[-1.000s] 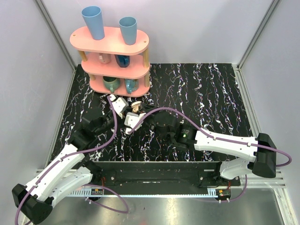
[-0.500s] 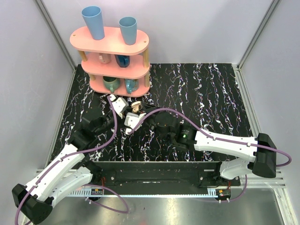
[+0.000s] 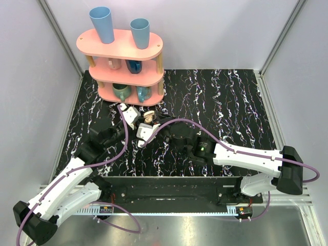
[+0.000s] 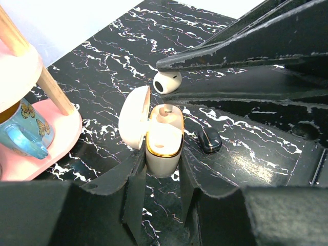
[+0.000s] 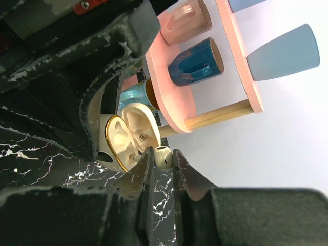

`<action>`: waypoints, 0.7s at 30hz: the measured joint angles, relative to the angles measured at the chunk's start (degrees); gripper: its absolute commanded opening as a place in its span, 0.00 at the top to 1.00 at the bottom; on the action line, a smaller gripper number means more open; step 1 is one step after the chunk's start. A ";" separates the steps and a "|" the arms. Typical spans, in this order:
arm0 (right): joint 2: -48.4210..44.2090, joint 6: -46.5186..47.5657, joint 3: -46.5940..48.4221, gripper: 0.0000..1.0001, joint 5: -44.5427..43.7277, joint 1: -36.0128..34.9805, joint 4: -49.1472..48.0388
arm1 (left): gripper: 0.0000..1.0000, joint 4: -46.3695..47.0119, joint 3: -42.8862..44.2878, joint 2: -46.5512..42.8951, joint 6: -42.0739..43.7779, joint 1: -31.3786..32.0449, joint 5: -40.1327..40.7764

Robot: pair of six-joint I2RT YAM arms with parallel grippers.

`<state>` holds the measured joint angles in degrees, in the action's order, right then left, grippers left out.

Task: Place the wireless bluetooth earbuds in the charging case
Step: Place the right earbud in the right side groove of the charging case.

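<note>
Top: the charging case (image 3: pixel 148 118) is seen between the gripper tips, above the worktop (image 3: pixel 230 102). Left wrist: it is pinched, lid open, by the left jaws. Right wrist: an earbud (image 5: pixel 163 156), at the case's four o'clock, is pinched by the right jaws.

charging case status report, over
Left gripper shut on charging case, lid open. Right gripper shut on earbud above the case, not seated. Small black object beside case.

Left arm (image 3: pixel 66 179) and right arm (image 3: pixel 246 156) reach inward, tips close together.
The left gripper (image 4: pixel 161 159) is clamped on the charging case (image 4: pixel 164 138); the right gripper (image 5: pixel 163 156) pinches one earbud (image 4: pixel 167 82).
</note>
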<state>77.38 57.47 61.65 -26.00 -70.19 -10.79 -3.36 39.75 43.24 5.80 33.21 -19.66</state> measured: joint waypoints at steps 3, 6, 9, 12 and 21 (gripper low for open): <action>-0.11 0.00 0.00 1.00 0.04 0.00 0.22 | 1.00 0.00 0.00 -0.02 0.00 0.00 0.00; -0.11 -0.02 0.00 1.00 0.04 0.00 0.46 | 1.00 -0.02 0.00 -0.20 0.02 0.00 0.00; -0.11 -0.04 -0.02 1.00 0.07 0.00 0.48 | 1.00 -0.07 0.00 -0.72 0.09 0.00 -0.02; -0.11 -0.04 -0.02 1.00 0.07 0.00 0.46 | 1.00 -0.26 0.00 -1.01 0.09 0.00 -0.04; -0.11 -0.31 -0.07 1.00 0.48 0.00 0.48 | 1.00 -0.46 0.00 -1.20 0.09 0.00 -0.11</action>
<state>77.28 57.17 61.58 -25.52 -70.19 -10.31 -3.81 39.75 42.04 5.89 33.21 -19.77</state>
